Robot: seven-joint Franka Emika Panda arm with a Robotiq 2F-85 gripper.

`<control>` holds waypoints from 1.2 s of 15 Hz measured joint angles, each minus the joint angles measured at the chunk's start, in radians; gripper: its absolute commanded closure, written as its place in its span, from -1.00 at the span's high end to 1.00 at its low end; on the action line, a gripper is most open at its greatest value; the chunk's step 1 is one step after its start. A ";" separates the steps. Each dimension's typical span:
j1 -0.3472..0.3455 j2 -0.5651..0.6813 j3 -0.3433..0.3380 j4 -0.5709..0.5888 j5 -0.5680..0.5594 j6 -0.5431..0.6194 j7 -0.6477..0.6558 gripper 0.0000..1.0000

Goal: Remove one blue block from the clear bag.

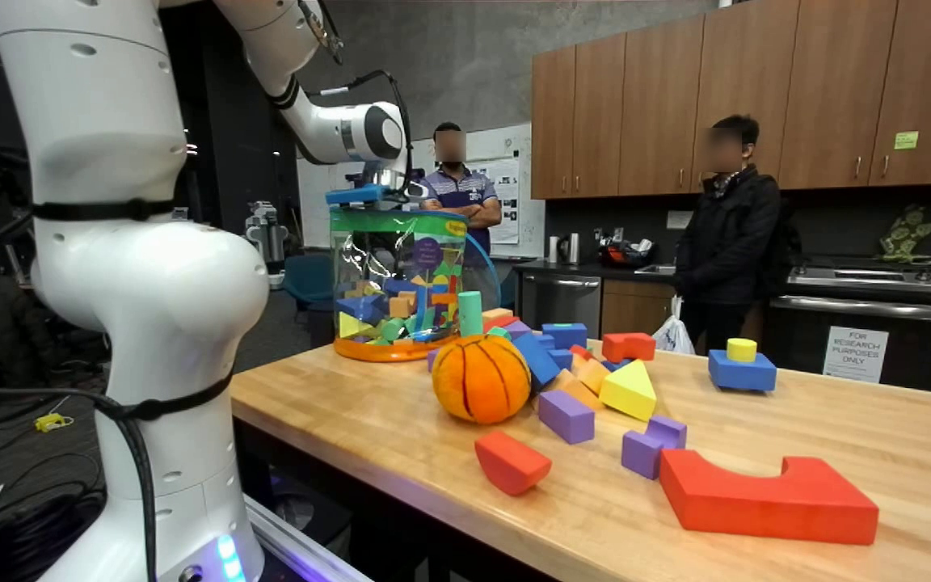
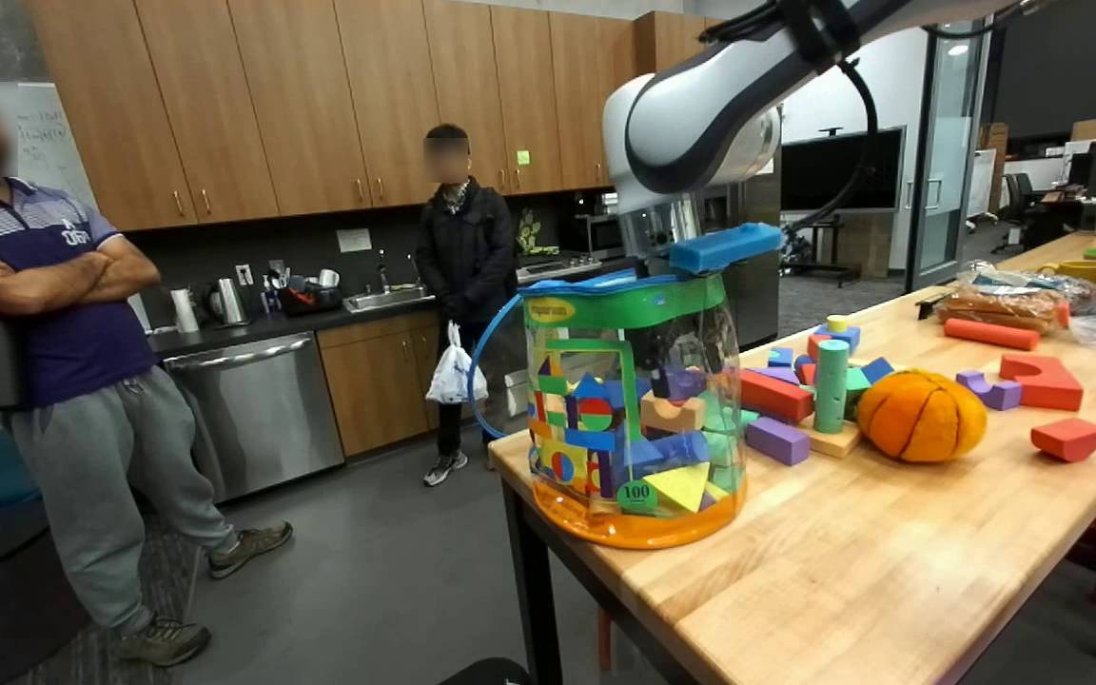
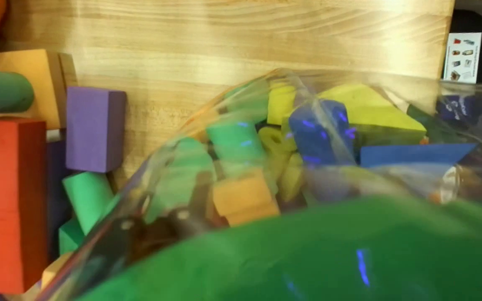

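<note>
Exterior view: cabinets [image 2: 305,105] hang beyond the wooden table [image 2: 890,552]; whether the gripper [image 2: 659,369] is spread, I cannot tell.

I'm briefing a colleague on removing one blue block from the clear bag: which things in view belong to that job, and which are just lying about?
Part of the job:
clear bag
blue blocks inside it; any one might do

Just lying about:
orange ball
large red block
purple blocks
yellow wedge
tabletop blue block under the yellow cylinder
</note>
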 measured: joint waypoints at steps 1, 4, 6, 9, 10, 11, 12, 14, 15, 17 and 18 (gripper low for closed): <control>0.001 0.000 0.003 0.029 -0.024 -0.020 0.008 1.00; 0.004 0.002 0.013 0.131 -0.083 -0.087 0.020 1.00; 0.005 0.018 0.021 0.206 -0.103 -0.130 0.021 1.00; 0.010 0.080 0.031 0.317 -0.131 -0.169 0.021 1.00; 0.014 0.110 0.034 0.352 -0.139 -0.178 0.021 1.00; 0.020 0.142 0.036 0.385 -0.147 -0.185 0.021 1.00; 0.026 0.176 0.036 0.414 -0.152 -0.186 0.021 1.00; 0.040 0.239 0.036 0.461 -0.164 -0.185 0.022 1.00; 0.048 0.266 0.036 0.480 -0.172 -0.183 0.023 1.00; 0.062 0.311 0.035 0.506 -0.192 -0.178 0.033 1.00; 0.068 0.328 0.034 0.514 -0.200 -0.178 0.040 1.00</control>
